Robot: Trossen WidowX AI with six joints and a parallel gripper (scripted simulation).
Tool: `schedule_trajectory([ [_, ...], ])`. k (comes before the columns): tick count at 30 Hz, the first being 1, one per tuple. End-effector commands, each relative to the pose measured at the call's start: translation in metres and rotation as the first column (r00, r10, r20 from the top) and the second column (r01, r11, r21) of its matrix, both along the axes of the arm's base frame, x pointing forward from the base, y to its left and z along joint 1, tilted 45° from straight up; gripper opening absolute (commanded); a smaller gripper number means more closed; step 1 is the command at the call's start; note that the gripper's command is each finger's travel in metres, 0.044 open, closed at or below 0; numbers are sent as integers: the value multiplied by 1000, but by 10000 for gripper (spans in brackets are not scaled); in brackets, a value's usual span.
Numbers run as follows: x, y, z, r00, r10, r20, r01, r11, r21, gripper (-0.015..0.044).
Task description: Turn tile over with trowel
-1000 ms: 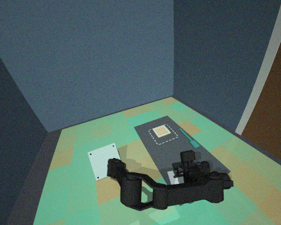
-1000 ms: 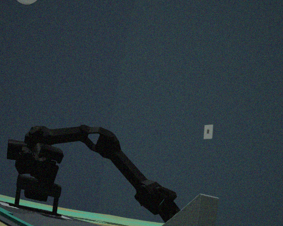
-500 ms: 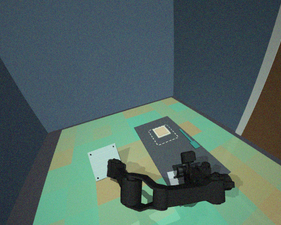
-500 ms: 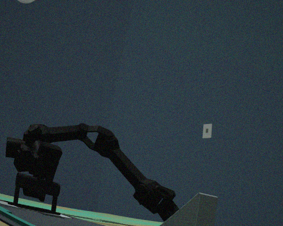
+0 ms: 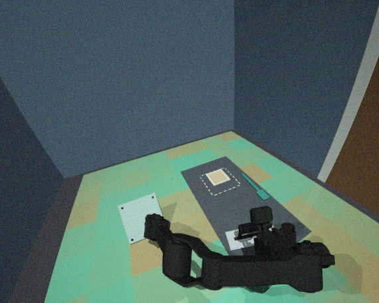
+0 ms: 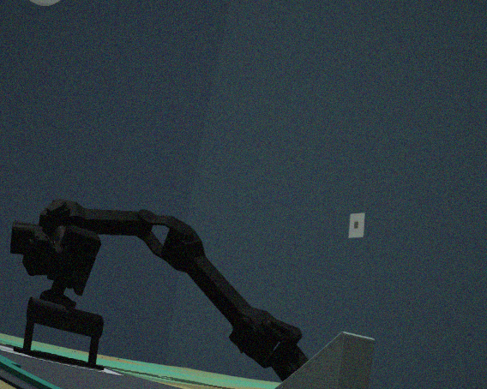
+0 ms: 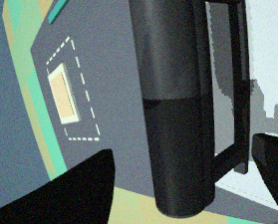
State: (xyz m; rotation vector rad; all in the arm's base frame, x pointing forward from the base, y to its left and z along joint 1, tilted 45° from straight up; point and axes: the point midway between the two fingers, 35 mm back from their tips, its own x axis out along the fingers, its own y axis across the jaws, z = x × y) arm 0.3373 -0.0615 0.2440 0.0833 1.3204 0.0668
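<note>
The tile (image 5: 218,177) (image 7: 64,99) lies flat on the dark mat (image 5: 233,208) (image 7: 111,84), a peach square with a cream border facing up. It lies over one edge of the dashed outline (image 5: 214,195) (image 7: 84,139). A trowel with a black bar handle (image 6: 66,319) (image 7: 175,123) and pale flat blade (image 5: 233,239) (image 7: 268,44) rests at the mat's near end. My gripper (image 6: 63,296) (image 7: 183,151) is open, its fingers apart on both sides of the handle. A teal tool (image 5: 263,194) (image 6: 27,378) (image 7: 57,11) with a thin handle lies on the mat's right edge. The tile's underside is hidden.
A white sheet (image 5: 136,217) with dark corner dots lies left of the mat, partly behind the arm. The patchwork table (image 5: 111,267) borders walls at the back and right. A grey wedge-shaped block (image 6: 357,364) stands by the arm's base in the exterior view.
</note>
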Motion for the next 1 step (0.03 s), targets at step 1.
schedule_trajectory([
  [1,-4,4,5,1000,8,-3,-8,1000,0,300],
])
